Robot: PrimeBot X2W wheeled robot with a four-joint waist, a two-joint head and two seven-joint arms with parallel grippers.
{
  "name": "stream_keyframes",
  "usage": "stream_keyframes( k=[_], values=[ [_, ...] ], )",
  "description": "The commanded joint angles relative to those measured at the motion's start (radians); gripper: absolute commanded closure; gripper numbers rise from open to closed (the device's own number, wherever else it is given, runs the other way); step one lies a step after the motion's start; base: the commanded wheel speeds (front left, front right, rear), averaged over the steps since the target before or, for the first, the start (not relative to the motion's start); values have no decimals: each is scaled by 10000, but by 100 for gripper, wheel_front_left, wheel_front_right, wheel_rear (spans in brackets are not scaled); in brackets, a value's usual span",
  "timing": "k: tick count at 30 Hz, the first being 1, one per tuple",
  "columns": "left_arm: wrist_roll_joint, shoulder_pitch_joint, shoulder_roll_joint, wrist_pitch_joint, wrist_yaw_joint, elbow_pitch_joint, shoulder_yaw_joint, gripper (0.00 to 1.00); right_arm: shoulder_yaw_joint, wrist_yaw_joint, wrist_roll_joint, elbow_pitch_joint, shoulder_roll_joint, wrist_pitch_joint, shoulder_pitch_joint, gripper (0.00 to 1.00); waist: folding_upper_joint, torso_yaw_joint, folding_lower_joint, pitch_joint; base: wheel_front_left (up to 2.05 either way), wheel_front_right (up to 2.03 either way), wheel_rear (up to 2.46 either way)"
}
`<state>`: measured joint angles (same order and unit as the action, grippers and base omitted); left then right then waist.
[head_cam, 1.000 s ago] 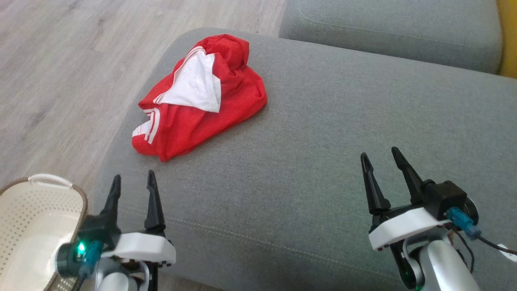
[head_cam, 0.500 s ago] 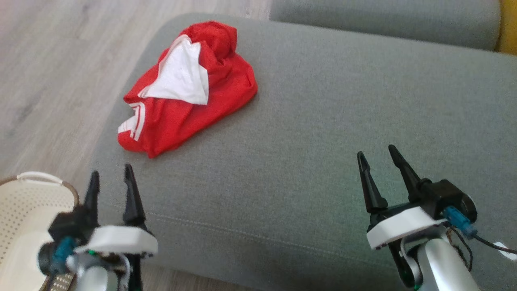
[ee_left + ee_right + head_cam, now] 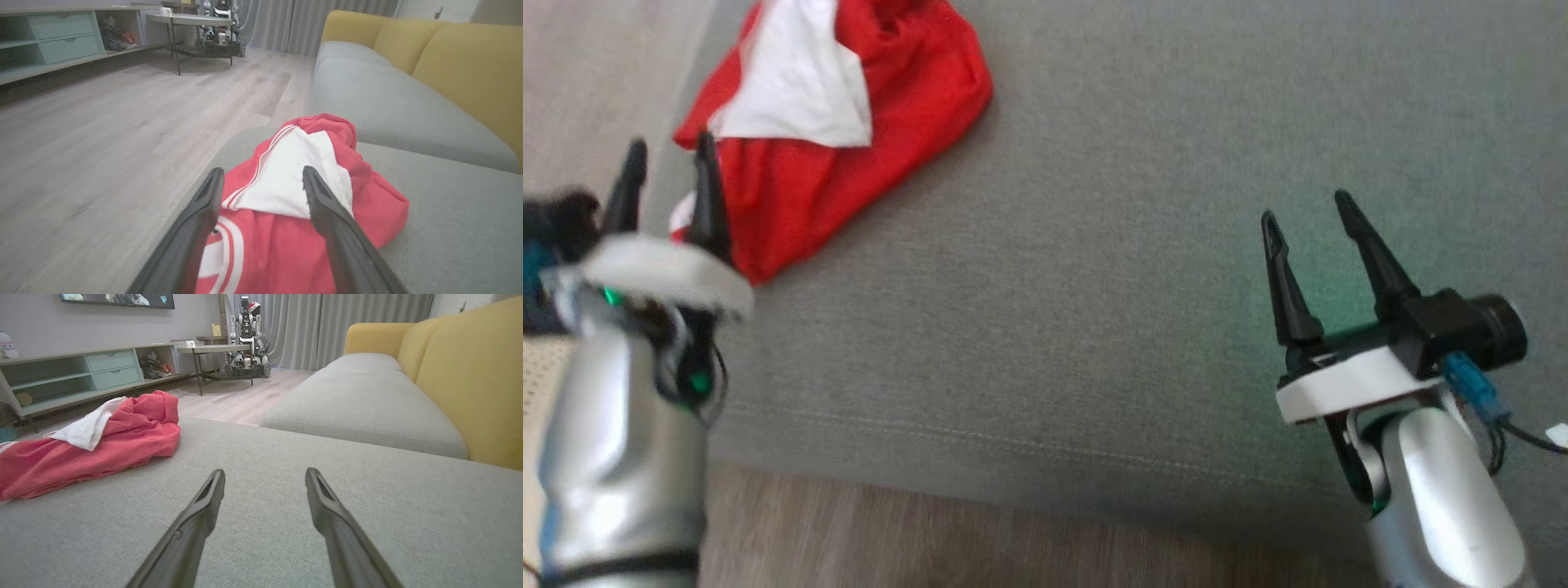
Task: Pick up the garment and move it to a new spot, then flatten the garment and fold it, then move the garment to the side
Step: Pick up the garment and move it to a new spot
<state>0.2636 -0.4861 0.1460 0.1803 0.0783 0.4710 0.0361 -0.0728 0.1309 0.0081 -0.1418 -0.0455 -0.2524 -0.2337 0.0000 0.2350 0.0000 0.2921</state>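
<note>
Garment (image 3: 849, 147) lies crumpled at the far left of the sofa (image 3: 1094, 286), by its edge. The pick-up is judged to be in hand: the left claw (image 3: 671, 143) is held open at the garment's near edge, nothing gripped; the right claw (image 3: 1304, 206), also open, is well apart to the right. Next, a fold must be straddled and pinched. A second ago a gap was seen between left claw and garment.

Matt red-and-white cloth garment (image 3: 849, 122) lies on a grey woven-fabric sofa cushion (image 3: 1135, 245).
</note>
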Motion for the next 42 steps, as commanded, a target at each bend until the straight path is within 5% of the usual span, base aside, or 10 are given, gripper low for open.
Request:
stream_keyframes(
  k=[1, 14, 25, 27, 42],
  values=[
    [108, -647, 469, -126, 76, -112, 313, 0, -223, -2, -85, 403, -47, -93, -303, 0, 0, -322, 0, 509, 0, 0, 0],
    [484, -4498, 1914, -1934, 500, 4042, -631, 0, -256, -2, -368, 863, -47, -93, -816, 0, 0, -1138, 0, 1708, 0, 0, 0],
    [992, -5718, 2178, -1911, 521, 6132, -1266, 0, -205, -2, -313, 1022, -47, -93, -961, 0, 0, -1522, 0, 2180, 0, 0, 0],
    [1104, -5829, 2184, -1866, 521, 6319, -1403, 100, -189, -2, -314, 1028, -47, -93, -978, 0, 0, -1529, 0, 2214, 0, 0, 0],
    [1505, -6253, 2547, 452, 523, 6541, -1648, 100, -167, -2, -200, 766, -47, -93, -860, 0, 0, -1329, 0, 1439, 0, 0, 0]
  ],
)
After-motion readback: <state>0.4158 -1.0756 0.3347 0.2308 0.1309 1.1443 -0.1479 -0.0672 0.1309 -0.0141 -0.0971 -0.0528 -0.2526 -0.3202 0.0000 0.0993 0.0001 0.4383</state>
